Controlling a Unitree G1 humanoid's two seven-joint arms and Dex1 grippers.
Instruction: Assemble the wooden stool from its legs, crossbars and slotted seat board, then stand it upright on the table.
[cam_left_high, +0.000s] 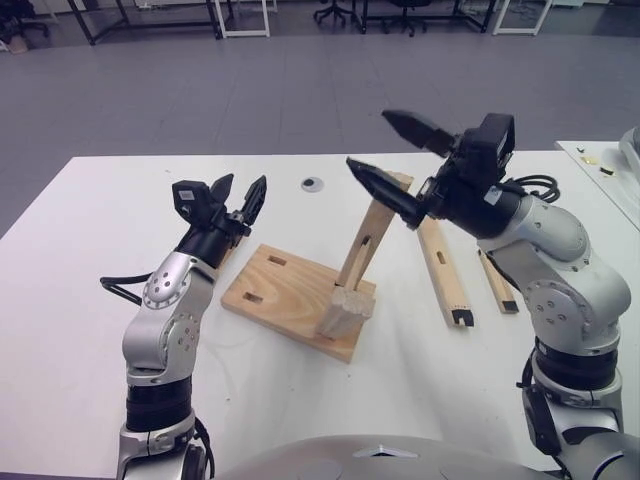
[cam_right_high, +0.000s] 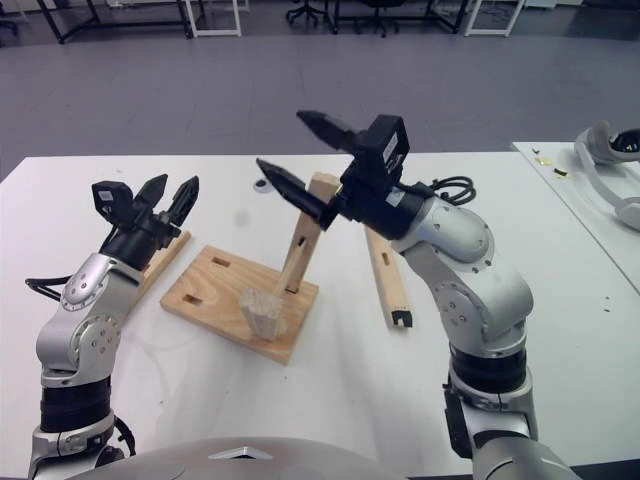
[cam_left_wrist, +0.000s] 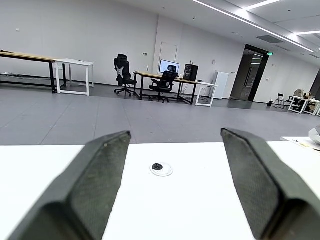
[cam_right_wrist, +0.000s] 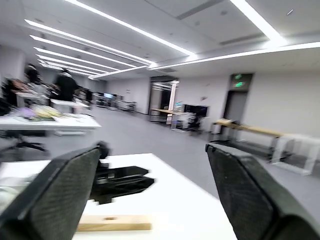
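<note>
Right pincer (cam_left_high: 367, 138): hung above the table (cam_left_high: 80, 250) with fingers spread wide and nothing between them.
Tilted leg (cam_left_high: 362, 245): leaned up to the right pincer's lower finger; whether the two touched could not be told.
Seat board (cam_left_high: 288, 300): lay flat below and between the two pincers, with the leg's foot set into it.
Second leg: stood upright at the board's near edge, below the right pincer.
Loose bars: one (cam_left_high: 445, 268) lay flat under the right pincer's wrist, and another (cam_left_high: 497, 282) lay just beyond it.
Left pincer (cam_left_high: 245, 185): was raised across the board from the right one, fingers parted and holding nothing.
Side bar (cam_right_high: 160, 258): lay under the left pincer, beside the board.
Cable port (cam_left_high: 313, 184): sat in the tabletop beyond both pincers.
</note>
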